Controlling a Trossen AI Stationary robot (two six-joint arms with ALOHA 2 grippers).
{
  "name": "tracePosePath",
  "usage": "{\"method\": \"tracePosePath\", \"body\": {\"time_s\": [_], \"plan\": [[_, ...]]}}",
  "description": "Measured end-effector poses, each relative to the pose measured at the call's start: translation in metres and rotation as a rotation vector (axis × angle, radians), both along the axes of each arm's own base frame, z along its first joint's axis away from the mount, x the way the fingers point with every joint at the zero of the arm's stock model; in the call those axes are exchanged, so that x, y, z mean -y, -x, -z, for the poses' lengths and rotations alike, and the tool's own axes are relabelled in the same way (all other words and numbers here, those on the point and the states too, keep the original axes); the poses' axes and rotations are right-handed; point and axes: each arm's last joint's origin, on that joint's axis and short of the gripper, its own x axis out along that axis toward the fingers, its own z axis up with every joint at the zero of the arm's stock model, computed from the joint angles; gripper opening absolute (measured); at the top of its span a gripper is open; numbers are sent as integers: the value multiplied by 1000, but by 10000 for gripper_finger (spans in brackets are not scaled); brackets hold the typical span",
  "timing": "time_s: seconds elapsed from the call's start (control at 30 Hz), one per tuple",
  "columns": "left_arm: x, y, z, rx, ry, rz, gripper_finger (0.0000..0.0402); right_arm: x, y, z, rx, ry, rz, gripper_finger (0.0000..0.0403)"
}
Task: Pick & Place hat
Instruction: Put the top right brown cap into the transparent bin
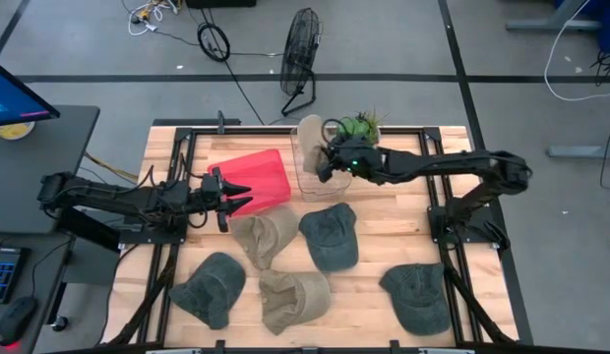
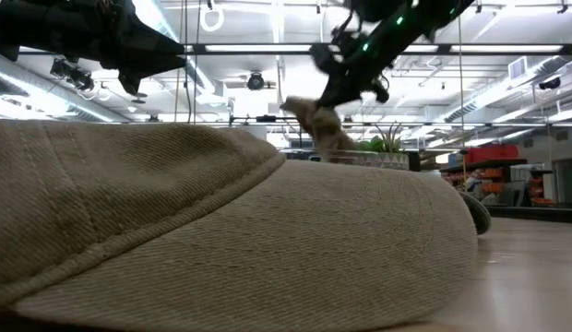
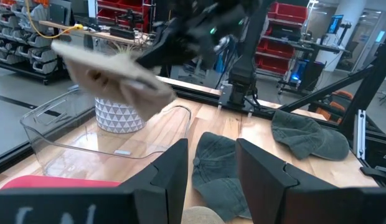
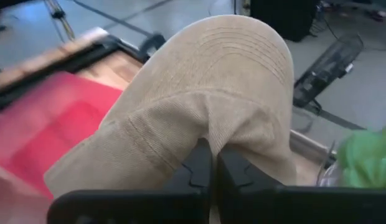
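My right gripper (image 1: 330,160) is shut on a tan cap (image 1: 310,141), which it holds in the air above a clear plastic bin (image 1: 323,185) at the table's far middle. The low view shows the same cap (image 2: 319,123) hanging under the gripper (image 2: 339,90). My left gripper (image 1: 234,197) is open and hovers by the near left corner of a red bin (image 1: 254,175); its wrist view looks between its fingers (image 3: 211,177) at the clear bin (image 3: 106,140) and the lifted cap (image 3: 112,74). Several more caps lie flat on the table. My right gripper pinches a bunched fold of the tan cap's crown (image 4: 199,127) between its two fingers (image 4: 196,168), just behind the stitched brim (image 4: 255,53). It comes from the table's right, slanting down. The cap is lifted clear and droops below the fingers over the clear bin.
Caps on the near half of the table: a tan one (image 1: 266,236), a dark green one (image 1: 330,236), a dark one (image 1: 212,287), another tan one (image 1: 295,300) and a dark one (image 1: 418,295). A potted plant (image 1: 362,126) stands beside the clear bin. A fan (image 1: 302,59) is on the floor beyond.
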Motion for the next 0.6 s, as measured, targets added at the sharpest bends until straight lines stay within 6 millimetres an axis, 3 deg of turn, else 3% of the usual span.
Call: {"method": "tracePosePath", "body": {"time_s": [0.3,0.6], "plan": [[0,0,0,0,0,0,138,20,-11,42,-112,-59,63,6],[0,0,0,-2,0,0,138,31,-7,59,-189,-159,38,32]]}}
